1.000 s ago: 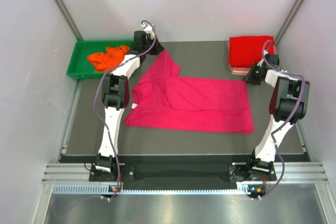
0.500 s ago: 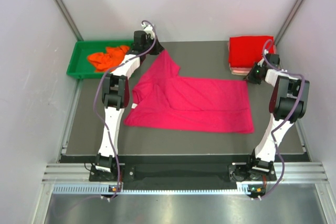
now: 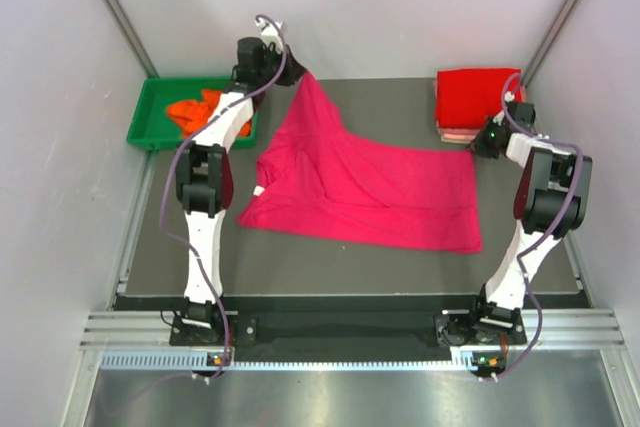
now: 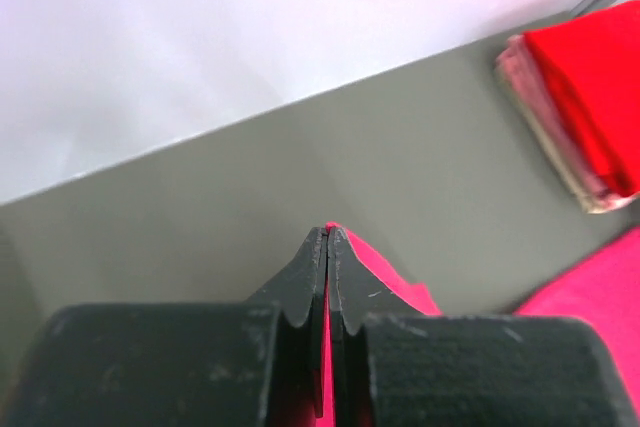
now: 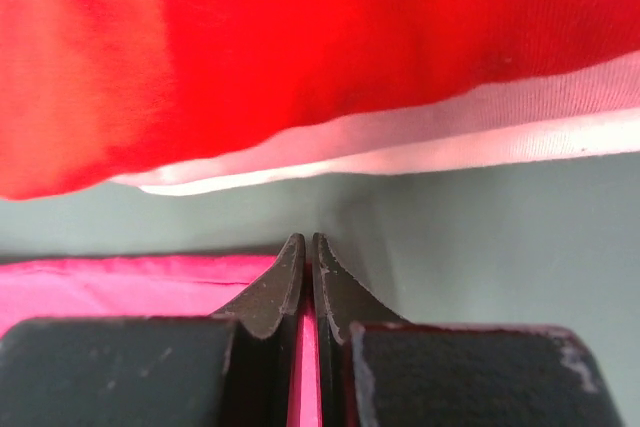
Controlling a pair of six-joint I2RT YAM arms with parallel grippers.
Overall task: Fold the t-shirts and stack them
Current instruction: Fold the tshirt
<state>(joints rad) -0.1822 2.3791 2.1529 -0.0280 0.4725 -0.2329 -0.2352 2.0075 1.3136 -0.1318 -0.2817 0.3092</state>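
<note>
Magenta t-shirt [image 3: 370,197] spread mid-counter [image 3: 400,112]. Right end effector [image 5: 309,242] clamped on its far right corner; left end effector [image 4: 327,232] clamped on its far left corner, raised. Beyond: folded red t-shirt [image 3: 478,95] atop pale pink t-shirt [image 5: 500,132]; orange t-shirt [image 3: 195,110] in green tray [image 3: 150,115].

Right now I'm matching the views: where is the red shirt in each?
Top: red shirt at the far right.
Left wrist: red shirt at the upper right edge.
Right wrist: red shirt across the top.
Shared landmark: magenta shirt, in all three.
</note>
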